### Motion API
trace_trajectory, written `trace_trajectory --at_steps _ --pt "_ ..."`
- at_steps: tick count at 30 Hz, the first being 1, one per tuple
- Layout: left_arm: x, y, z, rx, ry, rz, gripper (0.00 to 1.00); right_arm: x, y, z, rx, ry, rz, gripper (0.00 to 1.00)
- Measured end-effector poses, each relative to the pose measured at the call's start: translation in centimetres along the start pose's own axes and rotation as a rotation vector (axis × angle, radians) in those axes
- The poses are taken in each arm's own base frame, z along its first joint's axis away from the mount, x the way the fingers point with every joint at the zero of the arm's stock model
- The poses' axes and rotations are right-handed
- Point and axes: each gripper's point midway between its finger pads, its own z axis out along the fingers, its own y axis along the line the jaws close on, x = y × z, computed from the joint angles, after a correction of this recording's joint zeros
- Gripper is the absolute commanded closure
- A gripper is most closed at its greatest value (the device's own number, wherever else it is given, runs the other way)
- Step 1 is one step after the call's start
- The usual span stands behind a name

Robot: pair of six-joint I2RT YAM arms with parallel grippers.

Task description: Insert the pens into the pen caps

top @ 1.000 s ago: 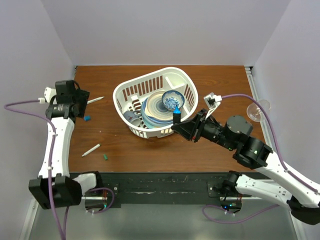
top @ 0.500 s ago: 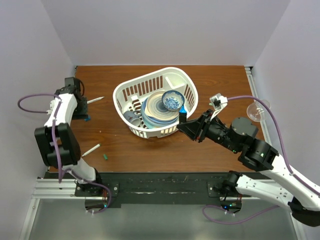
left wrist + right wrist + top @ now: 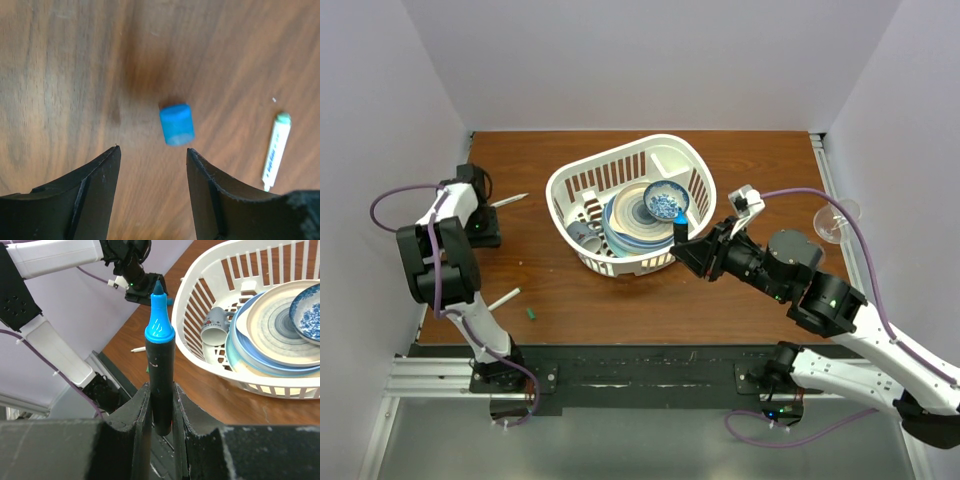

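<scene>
My right gripper [image 3: 686, 247] [image 3: 161, 390] is shut on the black marker [image 3: 160, 375], held upright with its bright blue tip [image 3: 678, 232] up, in front of the basket. My left gripper [image 3: 480, 230] [image 3: 153, 149] is open and points down at the table. A short blue cap [image 3: 176, 124] lies just beyond its fingertips, untouched. One white pen [image 3: 276, 149] [image 3: 509, 200] lies to the side of it. A second white pen [image 3: 502, 299] and a tiny dark green cap [image 3: 531, 313] lie nearer the front left edge.
A white basket [image 3: 626, 264] at the table's middle holds plates, a blue patterned bowl [image 3: 665, 202] and a mug. A clear glass [image 3: 835, 222] stands at the right edge. Walls close in on the left, right and back.
My left arm has folded back and its gripper has come down over the blue cap at the far left. My right gripper has shifted slightly, the marker still in it.
</scene>
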Motion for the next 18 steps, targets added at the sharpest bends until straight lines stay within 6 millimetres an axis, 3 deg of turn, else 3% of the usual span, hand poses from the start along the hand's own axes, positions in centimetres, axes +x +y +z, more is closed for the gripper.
trace_trajectory --at_steps 6,14,18 --pt "-0.2 -0.1 1.5 -0.021 -0.026 -0.012 0.38 -0.2 -0.4 0.0 0.02 -0.013 -0.016 1.0" --pt "-0.5 -2.2 2.2 0.013 -0.056 -0.02 0.37 -0.3 -0.8 0.2 0.038 -0.016 -0.04 1.0" --pt "-0.3 -2.0 3.1 -0.008 -0.059 -0.012 0.38 -0.3 -1.2 0.3 0.053 -0.018 -0.051 1.0"
